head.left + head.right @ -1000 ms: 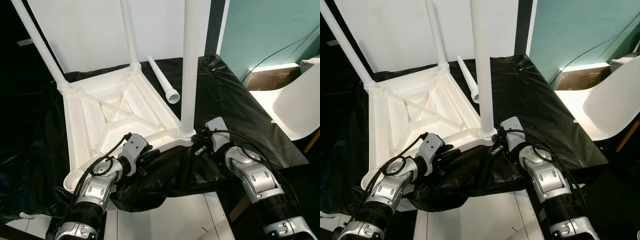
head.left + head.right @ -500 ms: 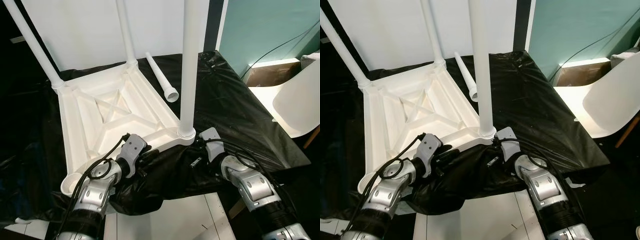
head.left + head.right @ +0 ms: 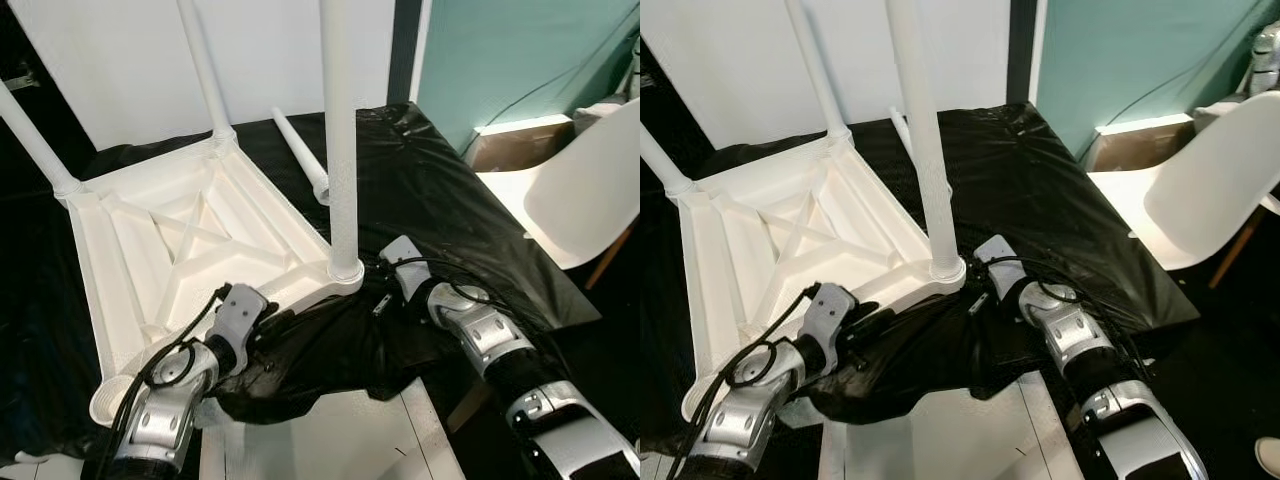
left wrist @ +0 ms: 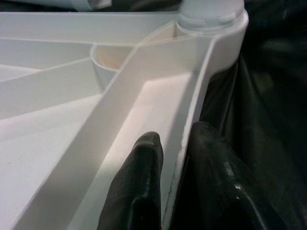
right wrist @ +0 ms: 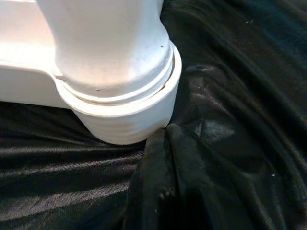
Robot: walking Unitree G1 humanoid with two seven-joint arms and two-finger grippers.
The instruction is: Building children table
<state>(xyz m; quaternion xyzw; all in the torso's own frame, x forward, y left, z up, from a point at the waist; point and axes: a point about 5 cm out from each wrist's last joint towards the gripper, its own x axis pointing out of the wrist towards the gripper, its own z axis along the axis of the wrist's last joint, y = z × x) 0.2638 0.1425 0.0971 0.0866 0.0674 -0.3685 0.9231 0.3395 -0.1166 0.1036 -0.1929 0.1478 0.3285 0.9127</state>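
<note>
L gripper (image 4: 175, 191) nearest cam: fingers (image 4: 139, 191) closed down on the near rim of the table top (image 3: 190, 250), one finger inside the frame channel, the other outside against the black sheet (image 3: 440, 190). Narrow gap, only the rim wall between them. L arm (image 3: 170, 400) comes in from bottom left, cable looped over the wrist.

R gripper (image 5: 165, 158): fingers together, no visible gap, nothing held. Tips touch the outer base of the corner socket (image 5: 129, 115), lying on the black sheet. R arm (image 3: 480, 335) enters from bottom right, wrist just beside that corner.

Table top is white plastic, upside down on the sheet, ribbed underside up w/ X brace in the middle. Near-right socket has a leg (image 3: 338, 130) seated upright. Two more legs upright: far-left corner leg (image 3: 30, 140) and far-right corner leg (image 3: 203, 70). Near-left socket (image 3: 105, 405) is open, no leg in it.

Fourth leg (image 3: 298, 150) lies loose on the sheet just beyond the table top's right edge, behind the seated near leg, open end toward cam.

Sheet is crumpled under the near edge, bunched betw the two arms, white floor tile (image 3: 320, 440) below it.

Right side: white shell chair (image 3: 580, 205), wooden leg visible. Farther back: teal wall (image 3: 520, 50) w/ a dark cable across it, white panel (image 3: 120, 60) behind the table.
</note>
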